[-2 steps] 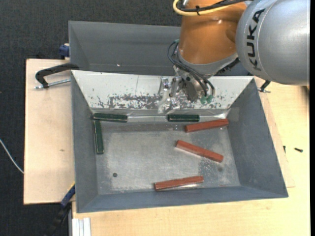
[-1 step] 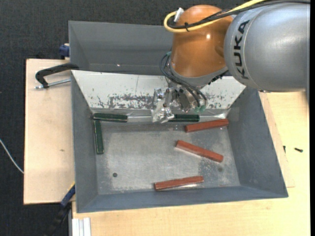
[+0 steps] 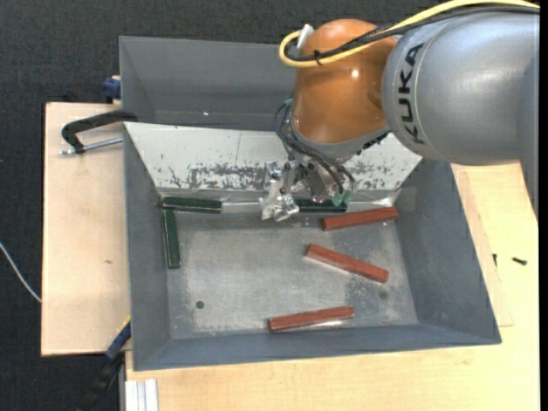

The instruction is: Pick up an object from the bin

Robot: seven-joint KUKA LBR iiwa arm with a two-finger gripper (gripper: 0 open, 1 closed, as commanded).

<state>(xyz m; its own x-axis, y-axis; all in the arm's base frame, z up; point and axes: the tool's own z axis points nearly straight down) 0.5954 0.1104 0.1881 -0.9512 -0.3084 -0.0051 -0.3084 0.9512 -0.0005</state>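
Dark carpet lies all around, and on a flat tan board sits a grey metal bin [image 3: 445,247]. I stand over it and look down.

A big silver arm [image 3: 471,75] comes in from the right. It has a round orange cover [image 3: 338,80] and a yellow cable [image 3: 428,14] on top. Under the orange cover hangs the claw [image 3: 287,199]. It is low down at the back of the bin, right where the floor meets the far wall. I cannot tell if the claw is open or closed, because the orange cover and some wires hide much of it.

Just beside the claw, on its right, a small green bit [image 3: 342,200] peeks out. It looks like the end of a green stick, and the rest of it is hidden under the claw. I cannot tell if the claw has hold of it.

Near the claw, a little to the right and toward me, lies a red stick [image 3: 360,219]. A second red stick [image 3: 346,263] lies further toward me, tilted. A third red stick [image 3: 310,318] lies well away from the claw, by the near wall.

To the left of the claw, a dark green stick [image 3: 190,204] lies flat along the far wall. Another dark green stick [image 3: 172,238] lies further left, pointing toward me. Those two nearly meet at a corner.
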